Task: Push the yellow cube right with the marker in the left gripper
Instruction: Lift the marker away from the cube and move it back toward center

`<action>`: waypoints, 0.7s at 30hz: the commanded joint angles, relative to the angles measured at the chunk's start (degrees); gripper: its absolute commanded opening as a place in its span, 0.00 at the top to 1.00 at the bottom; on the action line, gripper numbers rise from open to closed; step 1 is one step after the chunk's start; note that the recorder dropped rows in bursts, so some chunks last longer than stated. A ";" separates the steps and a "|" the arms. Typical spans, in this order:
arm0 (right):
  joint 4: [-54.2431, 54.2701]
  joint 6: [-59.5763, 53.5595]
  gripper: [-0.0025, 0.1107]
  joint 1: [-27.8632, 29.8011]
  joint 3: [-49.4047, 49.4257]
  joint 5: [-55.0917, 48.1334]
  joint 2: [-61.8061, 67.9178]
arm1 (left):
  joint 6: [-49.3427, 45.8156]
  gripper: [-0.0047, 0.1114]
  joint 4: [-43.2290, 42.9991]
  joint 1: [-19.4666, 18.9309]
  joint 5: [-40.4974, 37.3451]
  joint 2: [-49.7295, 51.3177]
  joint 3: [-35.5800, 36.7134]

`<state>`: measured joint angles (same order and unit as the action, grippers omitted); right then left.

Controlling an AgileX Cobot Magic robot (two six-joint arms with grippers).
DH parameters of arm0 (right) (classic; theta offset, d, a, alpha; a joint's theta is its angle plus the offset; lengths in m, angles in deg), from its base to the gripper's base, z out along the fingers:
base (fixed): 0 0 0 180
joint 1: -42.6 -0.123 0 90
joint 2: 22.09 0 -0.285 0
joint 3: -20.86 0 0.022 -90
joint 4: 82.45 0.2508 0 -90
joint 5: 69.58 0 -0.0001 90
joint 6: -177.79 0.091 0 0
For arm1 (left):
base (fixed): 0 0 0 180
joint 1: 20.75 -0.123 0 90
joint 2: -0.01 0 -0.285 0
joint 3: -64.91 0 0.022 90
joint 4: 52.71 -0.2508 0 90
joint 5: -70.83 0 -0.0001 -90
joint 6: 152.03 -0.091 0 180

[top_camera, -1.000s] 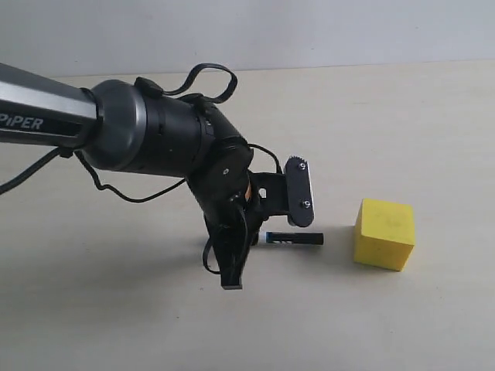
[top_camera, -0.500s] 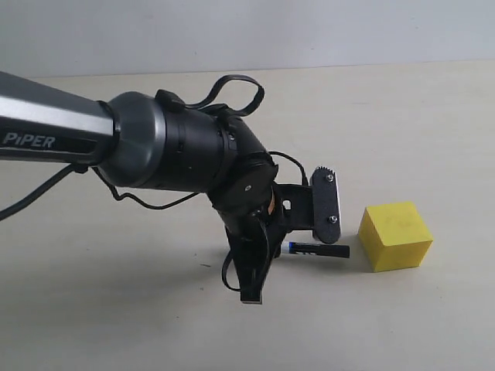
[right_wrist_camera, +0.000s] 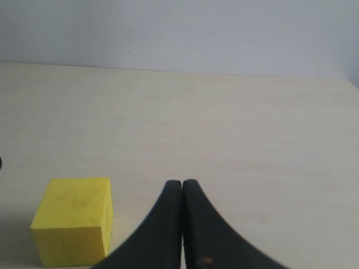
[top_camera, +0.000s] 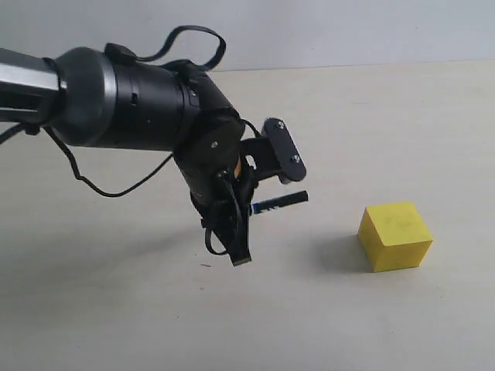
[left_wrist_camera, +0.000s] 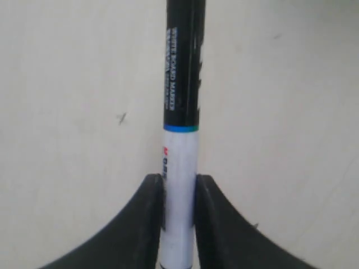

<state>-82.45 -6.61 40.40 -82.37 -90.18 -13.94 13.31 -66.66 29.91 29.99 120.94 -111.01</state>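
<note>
The yellow cube (top_camera: 394, 236) rests on the pale table at the right, and also shows in the right wrist view as the yellow cube (right_wrist_camera: 73, 224). My left gripper (top_camera: 247, 207) hangs above the table left of the cube, shut on the marker (top_camera: 280, 202). The marker points right with its black end tilted slightly up, a clear gap away from the cube. In the left wrist view the marker (left_wrist_camera: 180, 112) runs straight out from the left gripper (left_wrist_camera: 179, 185), its white barrel pinched between the fingers (left_wrist_camera: 148, 216). My right gripper (right_wrist_camera: 182, 185) is shut on nothing and is out of the exterior view.
A black cable (top_camera: 186, 35) loops over the left arm's bulky wrist (top_camera: 131, 100). The beige table (top_camera: 402, 116) stretches to a grey wall (top_camera: 348, 31) at the back. A small dark speck (left_wrist_camera: 121, 117) marks the table surface.
The cube slid and turned a little to the right, then stayed put. The left gripper has since drawn back left and risen, lifting the marker away from the cube.
</note>
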 commanded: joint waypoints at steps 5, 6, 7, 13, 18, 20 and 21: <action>0.00 -0.08 0.98 0.20 0.16 0.47 -0.36 | 19.54 0.96 -6.96 -3.56 -6.11 -5.95 -0.36; 0.00 -0.08 0.98 0.20 0.16 0.47 -0.36 | 20.30 0.96 -6.96 -4.00 -6.11 -6.40 -0.36; 0.00 -0.08 0.98 0.20 0.16 0.47 -0.36 | 21.36 0.96 -6.96 -4.58 -6.11 -6.77 -0.36; 0.00 -0.08 0.98 0.20 0.16 0.47 -0.36 | 31.80 0.96 -7.12 -6.46 -6.79 -7.52 -0.36; 0.00 -0.08 0.98 0.20 0.16 0.47 -0.36 | 43.37 0.96 -6.59 -6.70 -6.53 -7.52 -0.36; 0.00 -0.08 0.98 0.20 0.16 0.59 -0.36 | 47.59 0.96 -6.35 -6.70 -6.15 -7.52 -0.36; 0.00 -0.08 0.98 0.20 0.16 0.86 -0.36 | 50.11 0.96 -6.35 -6.70 -6.01 -7.52 -0.36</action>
<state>-82.45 -6.51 40.40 -82.37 -90.18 -13.94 56.63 -73.43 23.43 23.39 114.08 -111.01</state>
